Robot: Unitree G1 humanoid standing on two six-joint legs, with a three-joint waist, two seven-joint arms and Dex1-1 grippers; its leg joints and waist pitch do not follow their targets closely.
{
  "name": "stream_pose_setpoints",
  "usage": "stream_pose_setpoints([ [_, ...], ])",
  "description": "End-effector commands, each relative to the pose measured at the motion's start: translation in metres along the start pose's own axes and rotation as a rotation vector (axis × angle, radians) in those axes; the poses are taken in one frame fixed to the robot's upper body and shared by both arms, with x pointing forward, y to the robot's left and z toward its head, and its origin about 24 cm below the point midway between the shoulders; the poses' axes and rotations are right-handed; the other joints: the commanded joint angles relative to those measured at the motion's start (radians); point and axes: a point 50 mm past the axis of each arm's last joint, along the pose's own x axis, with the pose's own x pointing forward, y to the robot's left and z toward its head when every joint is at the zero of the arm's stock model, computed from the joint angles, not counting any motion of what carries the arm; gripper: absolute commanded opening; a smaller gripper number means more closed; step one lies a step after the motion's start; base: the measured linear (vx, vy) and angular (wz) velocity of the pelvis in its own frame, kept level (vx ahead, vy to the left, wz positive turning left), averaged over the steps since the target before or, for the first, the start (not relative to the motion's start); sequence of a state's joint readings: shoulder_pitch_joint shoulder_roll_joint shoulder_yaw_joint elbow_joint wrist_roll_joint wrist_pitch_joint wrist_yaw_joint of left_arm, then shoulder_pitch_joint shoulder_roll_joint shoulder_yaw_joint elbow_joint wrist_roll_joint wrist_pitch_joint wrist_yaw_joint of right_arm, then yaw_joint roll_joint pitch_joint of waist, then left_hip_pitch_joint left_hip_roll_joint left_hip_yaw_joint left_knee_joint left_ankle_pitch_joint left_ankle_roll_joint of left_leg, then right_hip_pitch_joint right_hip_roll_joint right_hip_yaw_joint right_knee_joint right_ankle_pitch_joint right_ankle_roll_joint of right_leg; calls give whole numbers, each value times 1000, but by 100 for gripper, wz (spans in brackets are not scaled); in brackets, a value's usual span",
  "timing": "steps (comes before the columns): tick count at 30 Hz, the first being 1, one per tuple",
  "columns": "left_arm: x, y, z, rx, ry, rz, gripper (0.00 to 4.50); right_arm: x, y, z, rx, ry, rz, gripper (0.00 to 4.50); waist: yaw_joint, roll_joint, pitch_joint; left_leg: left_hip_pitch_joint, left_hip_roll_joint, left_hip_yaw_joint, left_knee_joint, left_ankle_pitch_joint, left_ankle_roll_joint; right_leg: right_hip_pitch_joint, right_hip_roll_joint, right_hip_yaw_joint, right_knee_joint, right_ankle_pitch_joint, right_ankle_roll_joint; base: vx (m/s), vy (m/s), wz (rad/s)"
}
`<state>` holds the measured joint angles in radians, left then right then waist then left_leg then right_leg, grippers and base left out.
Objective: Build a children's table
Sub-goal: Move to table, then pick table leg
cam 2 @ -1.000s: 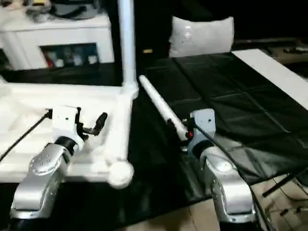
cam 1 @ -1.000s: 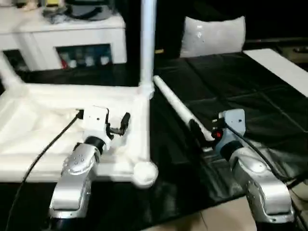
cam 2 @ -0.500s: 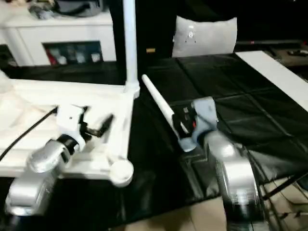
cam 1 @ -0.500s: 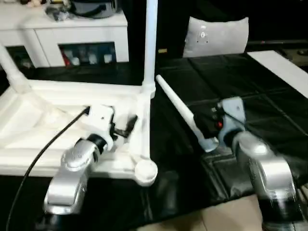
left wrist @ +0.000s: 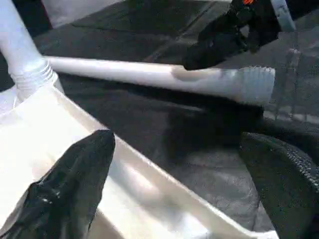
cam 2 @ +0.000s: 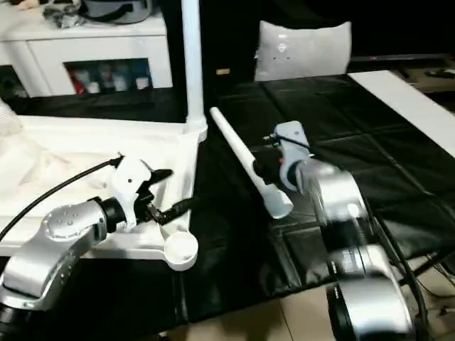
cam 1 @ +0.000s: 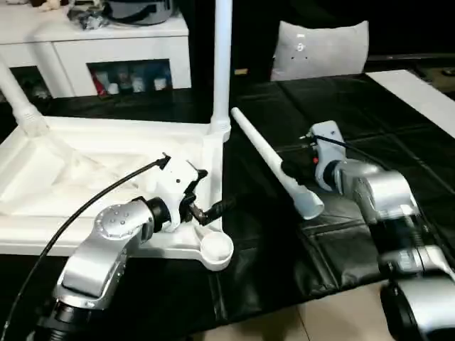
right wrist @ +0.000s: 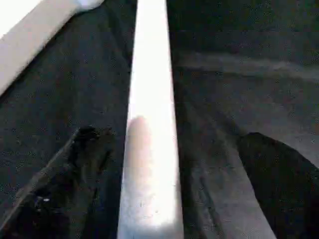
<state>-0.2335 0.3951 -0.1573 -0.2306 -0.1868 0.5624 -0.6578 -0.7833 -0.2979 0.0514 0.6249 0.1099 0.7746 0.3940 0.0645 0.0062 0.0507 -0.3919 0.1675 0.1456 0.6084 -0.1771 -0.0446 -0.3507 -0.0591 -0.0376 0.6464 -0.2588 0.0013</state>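
Table top [cam 1: 85, 170] upside down; loose leg [cam 1: 274, 167] at three o'clock. My right gripper [right wrist: 164, 149] spread astride leg, left gripper [cam 1: 206, 193] spread, empty. Advice: close mid-shaft, aim threaded end at empty corner socket [cam 1: 216, 248].

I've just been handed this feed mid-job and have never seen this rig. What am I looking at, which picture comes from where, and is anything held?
It is a humanoid robot with two silver arms. The two wide pictures come from its head, looking down; the two close ones come from each wrist, looking along the black fingers. On the black-covered worktable the white table top lies upside down, with two legs standing upright in the far corner sockets. A loose leg lies beside it. The left gripper, jaws open, is over the top's near edge. The right gripper straddles the loose leg, jaws wide, so nothing is held.
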Motion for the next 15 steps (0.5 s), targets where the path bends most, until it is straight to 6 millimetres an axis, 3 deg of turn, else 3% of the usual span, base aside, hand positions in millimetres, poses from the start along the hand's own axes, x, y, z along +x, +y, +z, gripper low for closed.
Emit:
stream_pose_setpoints([
  [1,-2,-3,4,3,7,-41,450,3,1,2,-8,34,20,422,5,-1,-67,19,45,-5,-66,-66,-4,31,-76,35,-60,130,-263,0,0,0],
  [4,-4,-4,4,-4,20,-63,450,7,2,3,-18,70,30,396,5,1,-66,20,48,-4,-67,-67,-6,28,-73,34,-59,128,-265,0,0,0],
  [5,-5,-5,3,-6,28,-74,450,8,2,3,-18,88,32,386,6,-6,-67,20,49,-2,-66,-62,-4,27,-73,34,-58,133,-265,0,0,0],
  [6,-7,-6,3,-15,40,-96,450,9,3,1,-23,111,33,368,9,-1,-71,20,49,-1,-63,-44,-1,27,-74,34,-54,148,-268,0,0,0],
  [8,-9,-8,2,-25,52,-116,450,11,4,1,-17,131,41,362,11,-2,-72,17,47,1,-60,-14,7,24,-71,34,-51,194,-268,0,0,0],
  [15,-10,-8,2,-33,56,-115,450,15,4,-3,24,175,51,309,23,1,-68,23,55,6,-68,-93,-28,17,-72,35,-57,103,-253,0,0,0],
])
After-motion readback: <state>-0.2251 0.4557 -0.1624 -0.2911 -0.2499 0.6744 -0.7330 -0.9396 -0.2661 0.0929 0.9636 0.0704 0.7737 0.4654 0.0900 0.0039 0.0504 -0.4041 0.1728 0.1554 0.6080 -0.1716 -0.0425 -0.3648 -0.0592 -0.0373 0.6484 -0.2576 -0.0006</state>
